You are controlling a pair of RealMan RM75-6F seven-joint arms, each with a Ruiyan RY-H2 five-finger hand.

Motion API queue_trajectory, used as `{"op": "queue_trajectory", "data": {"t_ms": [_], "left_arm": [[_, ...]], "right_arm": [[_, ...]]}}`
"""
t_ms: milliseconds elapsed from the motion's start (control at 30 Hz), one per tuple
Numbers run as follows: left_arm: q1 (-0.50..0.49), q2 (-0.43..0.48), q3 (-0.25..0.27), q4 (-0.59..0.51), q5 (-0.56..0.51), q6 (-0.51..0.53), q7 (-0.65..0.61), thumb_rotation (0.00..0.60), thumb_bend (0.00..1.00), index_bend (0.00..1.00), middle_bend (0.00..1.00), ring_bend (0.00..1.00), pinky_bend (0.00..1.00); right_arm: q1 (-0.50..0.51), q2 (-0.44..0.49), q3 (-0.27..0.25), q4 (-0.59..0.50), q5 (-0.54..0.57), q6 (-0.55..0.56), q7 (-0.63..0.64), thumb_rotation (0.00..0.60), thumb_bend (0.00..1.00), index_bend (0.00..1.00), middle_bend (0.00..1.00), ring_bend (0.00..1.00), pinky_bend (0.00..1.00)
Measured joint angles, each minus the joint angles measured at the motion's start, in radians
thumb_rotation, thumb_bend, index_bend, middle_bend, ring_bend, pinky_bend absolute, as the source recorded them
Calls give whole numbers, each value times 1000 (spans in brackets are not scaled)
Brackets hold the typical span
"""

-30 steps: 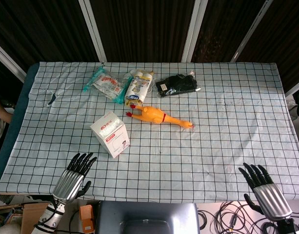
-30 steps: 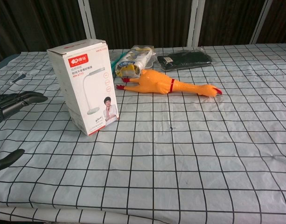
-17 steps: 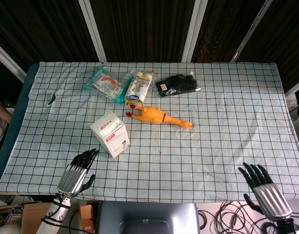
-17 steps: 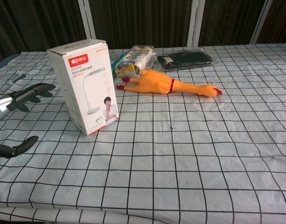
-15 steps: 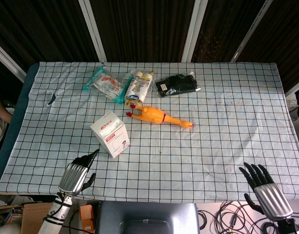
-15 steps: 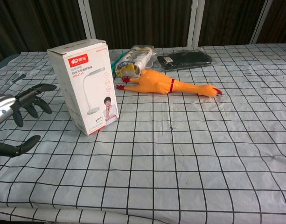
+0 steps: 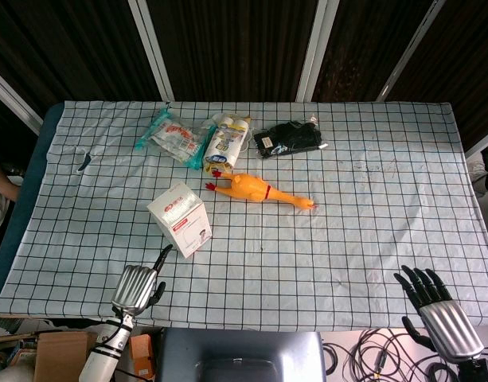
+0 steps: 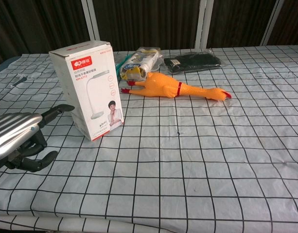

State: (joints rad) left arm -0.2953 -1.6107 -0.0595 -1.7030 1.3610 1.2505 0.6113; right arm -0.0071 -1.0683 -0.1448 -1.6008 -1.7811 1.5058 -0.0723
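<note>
table [image 7: 387, 199], checked cloth | lamp box [image 7: 181, 220]; rubber chicken [image 7: 255, 191]; snack packets [image 7: 197, 139]; black pouch [image 7: 287, 139]

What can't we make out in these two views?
- Right hand: absent from chest view; head view cuts off its wrist.
- Left hand: chest view cuts off its wrist; gap to the box unclear.
- Box print: too small.
- Black pack: contents unreadable.

Table [image 7: 371, 215] under a black-gridded white cloth, dark panels with white frames [image 7: 311, 48] behind.
</note>
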Motion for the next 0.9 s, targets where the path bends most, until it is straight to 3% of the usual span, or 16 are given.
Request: {"op": "queue_trajectory", "data": {"t_ms": [233,267,333,367,400,433,467,500,633,800,900], "left_arm": [[5,26,18,-23,18,23,-8,600,435,9,993,1000,1000],[7,32,23,-25,29,29,-15,600,432,3,944,993,1000],[16,57,41,-25,70,50,-41,600,424,0,633,791,924],[21,73,53,-24,93,61,-58,600,420,0,367,521,745],[27,94,67,-22,118,70,-76,600,416,0,157,244,468],[34,129,90,-20,152,81,-103,600,415,0,59,84,243],[39,159,109,-18,180,89,-127,600,412,0,7,4,70],[45,190,128,-15,207,98,-155,600,409,0,0,0,1],[81,300,212,41,310,164,-331,600,385,0,0,0,0],[146,337,281,204,394,280,-540,600,373,0,0,0,0],[179,341,299,275,441,346,-583,600,373,0,0,0,0]], "right_arm": [[2,-6,2,-3,6,-11,-15,600,359,0,0,0,0],[2,-5,3,-4,7,-10,-14,600,359,0,0,0,0],[1,-4,4,-4,8,-7,-12,600,359,0,0,0,0],[0,-4,5,-3,9,-4,-11,600,359,0,0,0,0],[-1,-4,6,-3,11,-4,-12,600,359,0,0,0,0],[-1,-5,6,-3,13,-5,-12,600,360,0,0,0,0],[-1,-6,7,-3,15,-7,-15,600,360,0,0,0,0],[-1,-7,7,-4,15,-9,-18,600,360,0,0,0,0],[0,-10,6,-9,14,-14,-30,600,360,0,0,0,0],[0,-14,12,-10,24,-16,-35,600,359,0,0,0,0],[4,-16,16,-12,32,-26,-40,600,359,0,0,0,0]]}}
